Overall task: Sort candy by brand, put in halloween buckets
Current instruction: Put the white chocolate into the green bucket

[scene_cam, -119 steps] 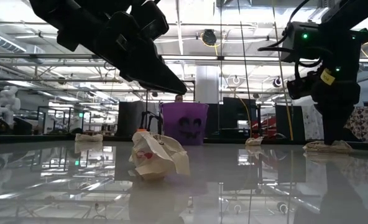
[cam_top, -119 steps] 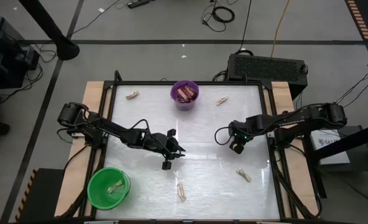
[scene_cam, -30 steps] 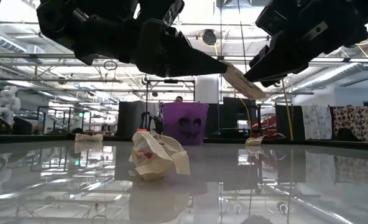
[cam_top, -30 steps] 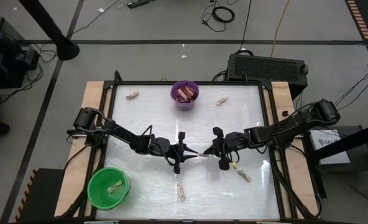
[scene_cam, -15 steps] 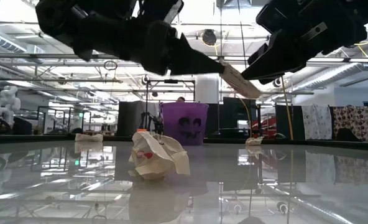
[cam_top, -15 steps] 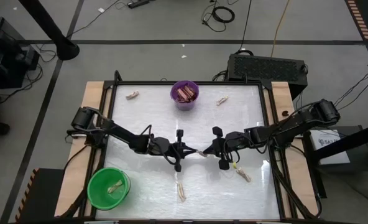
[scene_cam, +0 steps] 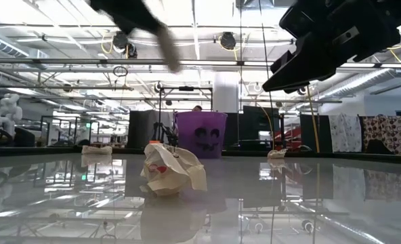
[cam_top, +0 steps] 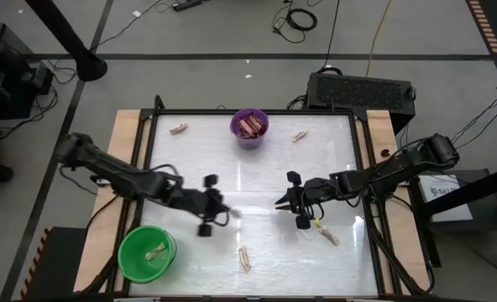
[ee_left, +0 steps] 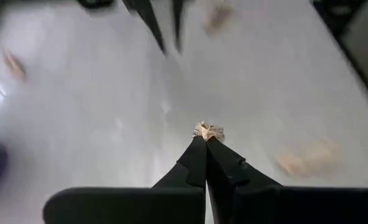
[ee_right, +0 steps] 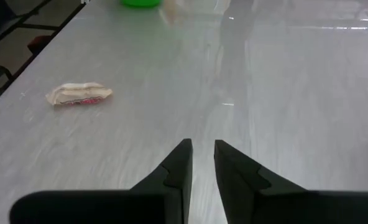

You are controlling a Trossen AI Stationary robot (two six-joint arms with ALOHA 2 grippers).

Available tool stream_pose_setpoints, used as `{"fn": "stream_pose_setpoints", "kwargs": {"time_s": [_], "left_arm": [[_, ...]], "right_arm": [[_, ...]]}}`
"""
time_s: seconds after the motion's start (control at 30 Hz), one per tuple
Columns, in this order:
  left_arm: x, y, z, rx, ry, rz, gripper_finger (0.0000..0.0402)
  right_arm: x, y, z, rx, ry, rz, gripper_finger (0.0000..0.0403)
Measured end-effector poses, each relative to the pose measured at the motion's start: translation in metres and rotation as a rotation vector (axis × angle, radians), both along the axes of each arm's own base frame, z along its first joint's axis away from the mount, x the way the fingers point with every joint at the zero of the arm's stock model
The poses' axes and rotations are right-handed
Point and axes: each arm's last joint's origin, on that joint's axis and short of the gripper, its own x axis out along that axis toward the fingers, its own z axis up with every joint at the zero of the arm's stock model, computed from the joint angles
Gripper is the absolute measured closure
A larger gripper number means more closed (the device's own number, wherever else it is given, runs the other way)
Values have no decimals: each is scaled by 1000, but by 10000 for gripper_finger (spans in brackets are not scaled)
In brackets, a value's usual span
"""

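Observation:
My left gripper point(cam_top: 230, 213) is above the table's middle left, between the green bucket point(cam_top: 147, 252) and my right gripper point(cam_top: 279, 203). It is shut on a cream twisted candy point(ee_left: 209, 131). My right gripper hovers at the table's middle, slightly open and empty point(ee_right: 201, 149). The purple bucket point(cam_top: 249, 127) stands at the far edge with brown bars in it. The green bucket, at the near left corner, holds a cream piece point(cam_top: 154, 252). Loose cream candies lie on the table point(cam_top: 245, 258) point(cam_top: 328, 236) point(cam_top: 179, 128) point(cam_top: 300, 134). My left gripper pinches the cream candy between its two fingertips point(ee_left: 198, 148). Only a crumpled end of the wrapper point(ee_left: 212, 130) shows past the tips. The candy is lifted clear of the table.
A cream candy point(scene_cam: 172, 169) lies close before the low camera, with the purple bucket point(scene_cam: 202, 134) behind it. Another piece point(ee_right: 78, 94) lies ahead of my right gripper. The table's raised frame point(cam_top: 359, 168) runs round the glossy white top.
Both grippers met tip to tip over the table's middle with the cream candy between them. My left gripper has since swept quickly toward the table's left edge, carrying the candy away with it. My right gripper has stayed where it was, now without the candy.

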Motion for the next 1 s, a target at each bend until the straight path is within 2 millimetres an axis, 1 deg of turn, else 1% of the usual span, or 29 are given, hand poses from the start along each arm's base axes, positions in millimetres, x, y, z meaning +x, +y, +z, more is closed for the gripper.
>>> {"fn": "stream_pose_setpoints", "kwargs": {"time_s": [0.1,0.17,0.23,0.3,0.4,0.53,0.6,0.77,1.0], "left_arm": [[-30,-9,30,-111,154,48,400],[-46,-15,51,-220,210,86,400],[-60,-21,64,-326,275,125,400],[-72,-27,71,-422,332,138,400],[-89,-36,71,-519,458,168,400],[-110,-46,61,-532,653,306,400],[-117,-51,58,-549,725,356,400],[-129,-63,57,-584,786,383,400],[-143,-72,56,-618,870,458,400]], "right_arm": [[0,0,0,0,1,0,342],[0,0,0,0,1,1,342],[0,0,0,1,-4,0,342],[0,0,1,2,-6,0,342],[0,0,1,4,-7,-1,342],[0,0,1,6,-6,-2,342],[0,0,1,5,-6,-2,342],[0,0,1,-10,-9,7,342],[0,0,1,-17,-10,11,342]]}}
